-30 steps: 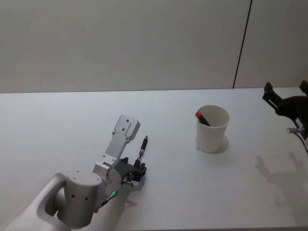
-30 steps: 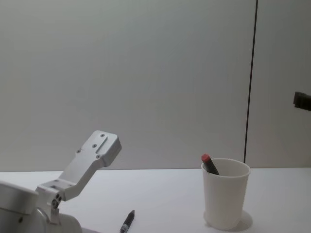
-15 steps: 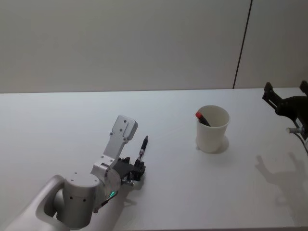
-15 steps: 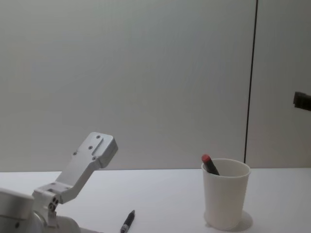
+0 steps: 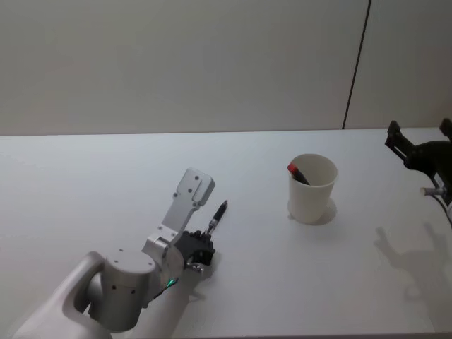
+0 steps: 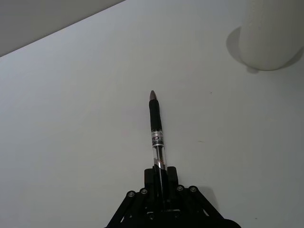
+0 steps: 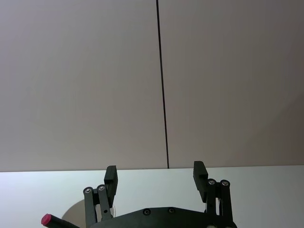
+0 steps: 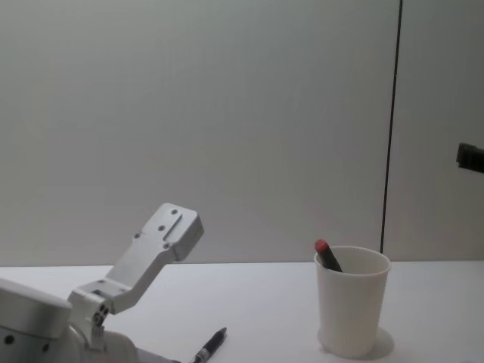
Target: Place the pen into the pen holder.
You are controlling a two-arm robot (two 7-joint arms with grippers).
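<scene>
While the left gripper [image 5: 203, 245] is clamped on the tail of the pen [image 5: 217, 215], the shaft juts low over the table [image 5: 85, 183], tip aimed toward two o'clock at the pen holder [image 5: 311, 189], well apart, ready for carrying, and the open-fingered right gripper [image 5: 419, 141] idles at three o'clock.

The left arm [image 5: 67, 311] is smooth pale grey, with a drum-shaped joint [image 5: 123, 288] and a flat boxy bracket [image 5: 191, 194] dotted with small dark screws. A tiny green light [image 5: 168, 284] glows just beside the drum-shaped joint. The left end effector [image 6: 160, 173] is matt black with silver pivot screws. The right end effector [image 7: 155, 173] is equally black, with blocky fingertips [image 7: 110, 174].
</scene>
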